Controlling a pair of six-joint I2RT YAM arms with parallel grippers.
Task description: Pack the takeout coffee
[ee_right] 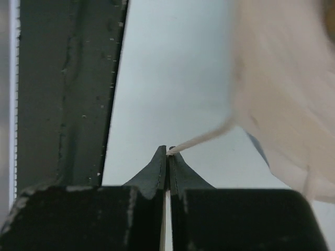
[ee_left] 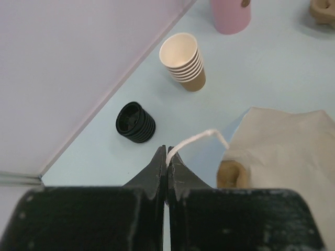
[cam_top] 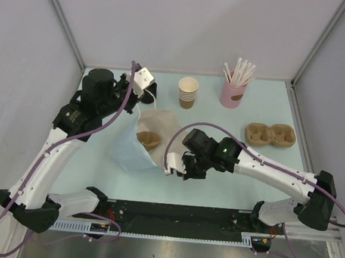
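Grey walls stand around a pale blue surface (cam_top: 215, 192).

From above, a paper bag (cam_top: 161, 125) stands in the middle of the surface with its mouth open. The left claw (cam_top: 146, 94) is at the far side of the bag. The right claw (cam_top: 178, 170) is at its near side, close to the near edge. A brown thing (cam_top: 149, 140) shows inside the bag's mouth. It may be the takeout coffee, but I cannot tell for sure. By the far edge stand a stack of brown cups (cam_top: 188, 92) and a pink cup of white sticks (cam_top: 233, 92). A brown cup tray (cam_top: 270, 135) lies near the right edge. The near right part of the surface is bare, and so is the near left part beside the bag.

From the left wrist, the claw is pinched shut on a thin white string handle (ee_left: 196, 138) that runs to the bag. A short stack of black lids (ee_left: 136, 123) sits near the wall, apart from the bag.

From the right wrist, that claw is pinched shut on the bag's other white handle (ee_right: 201, 138). The dark strip at the near edge is close on one side, and the bag is blurry on the other.
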